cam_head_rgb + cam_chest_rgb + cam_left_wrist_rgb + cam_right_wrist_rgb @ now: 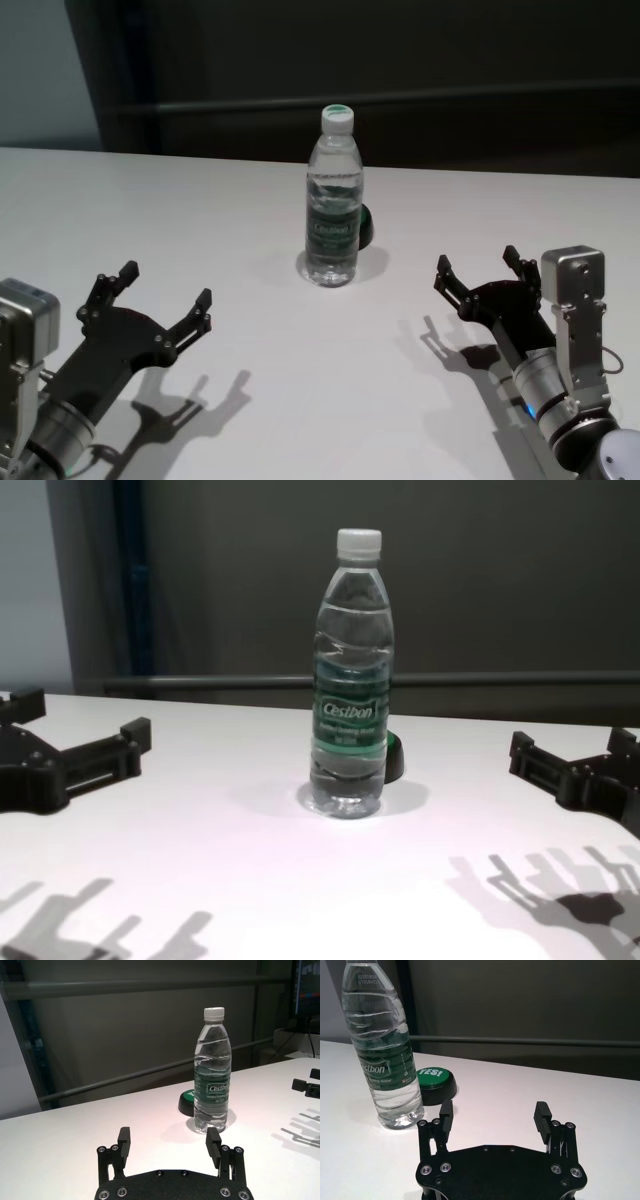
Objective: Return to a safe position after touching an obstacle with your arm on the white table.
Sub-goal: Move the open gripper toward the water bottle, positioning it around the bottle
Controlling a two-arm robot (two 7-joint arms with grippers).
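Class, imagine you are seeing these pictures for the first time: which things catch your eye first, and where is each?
The tall clear plastic water bottle with white cap and green label stands upright mid-table on the broad white table. A small round green-and-black puck sits just behind it. The left gripper and right gripper hover open at either side nearer the robot, both clear of the bottle.

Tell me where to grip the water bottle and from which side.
Grip the water bottle around its labelled middle, coming in level from the near side with the right claw. It stands upright, its round body is widest there, and the green button blocks the far side.
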